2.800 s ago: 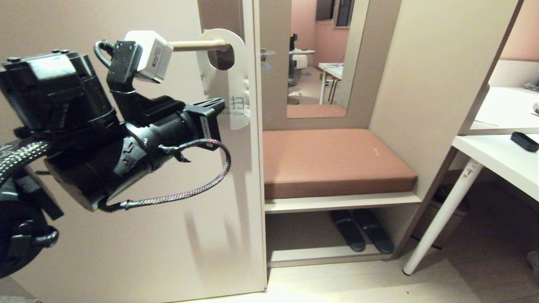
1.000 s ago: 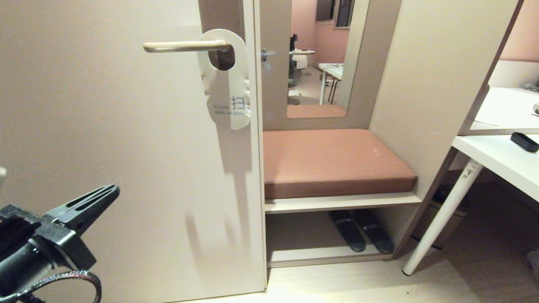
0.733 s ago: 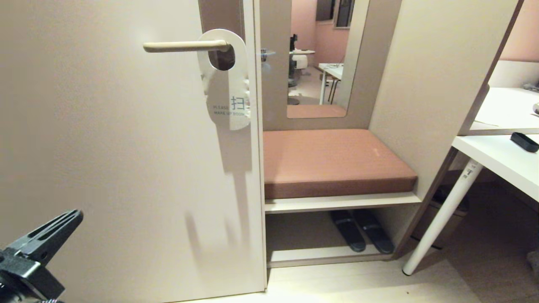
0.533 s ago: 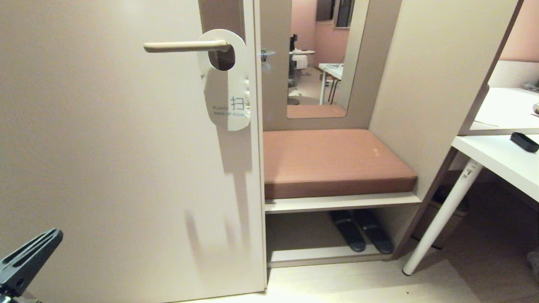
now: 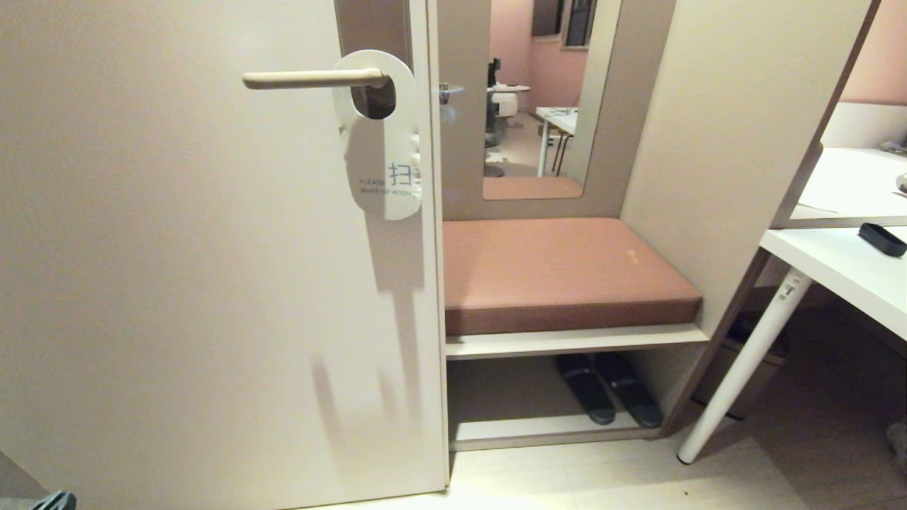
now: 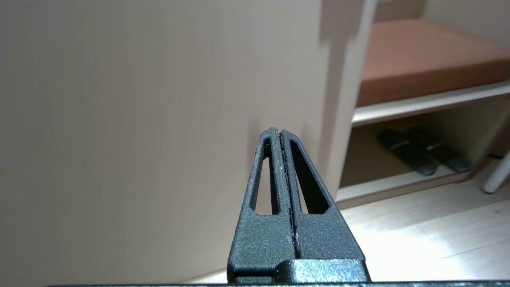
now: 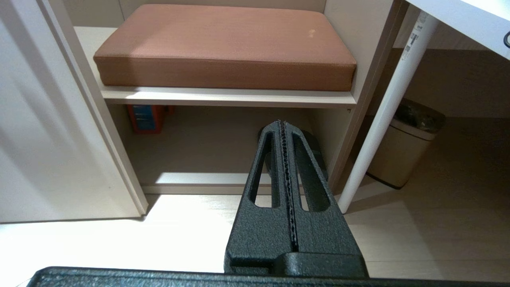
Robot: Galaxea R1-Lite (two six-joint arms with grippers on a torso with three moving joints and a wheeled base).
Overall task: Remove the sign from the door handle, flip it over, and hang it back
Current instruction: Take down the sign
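With the sign (image 5: 382,142) hanging on the handle (image 5: 312,78), white "make up room" side out, the task looks done. Left gripper (image 6: 281,133) sits low, far below the handle, fingers pressed together on nothing; right gripper (image 7: 283,123) likewise closed and empty. Nothing further seems needed beyond parking the arms.

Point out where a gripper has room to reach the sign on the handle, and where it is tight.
Free: the door handle left of the sign, and the bare door below it. Tight: the sign's right edge by the door edge.
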